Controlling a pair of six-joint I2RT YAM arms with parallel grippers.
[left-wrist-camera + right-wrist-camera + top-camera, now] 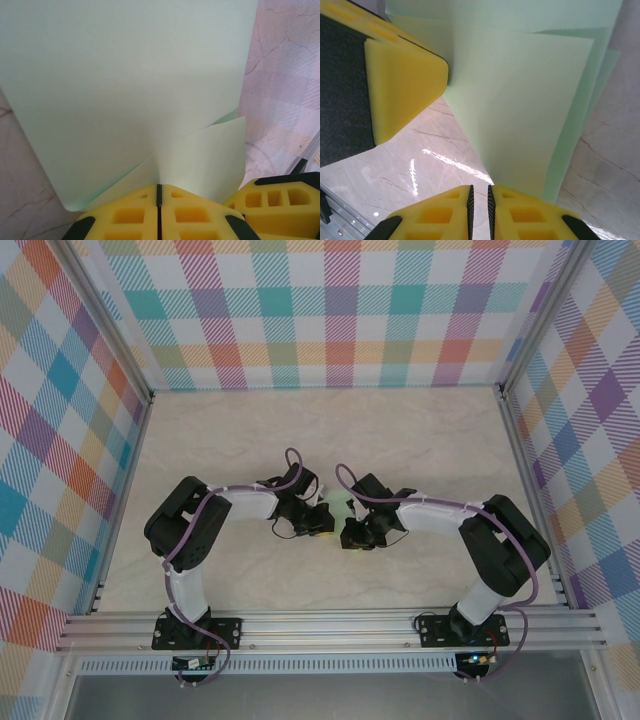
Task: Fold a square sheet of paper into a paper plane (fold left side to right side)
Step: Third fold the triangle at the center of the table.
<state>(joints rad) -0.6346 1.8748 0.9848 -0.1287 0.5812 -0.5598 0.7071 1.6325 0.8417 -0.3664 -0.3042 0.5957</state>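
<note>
The left gripper is being closed on the square sheet of paper [338,507], which is being held just above the middle of the table [430,440], between the two wrists. From the left wrist the pale green sheet is being seen as a broad panel rising away from the fingers, with a smaller flap lying in front of it at the lower right and the near left corner curling. The left gripper [159,200] is being clenched on the sheet's near edge, its yellow pads [130,216] pressed together with no gap. The right gripper [479,199] is being held slightly open beside the low point of the layered sheet, with a clear gap between its fingers. Both grippers are being held just beside each other, the left one on the left. Marbled tabletop is being seen beneath the lifted paper. Checked walls [330,310] are being seen along the left, far and right sides of the table, and an aluminium rail [330,625] along its near edge is carrying both arm bases.
</note>
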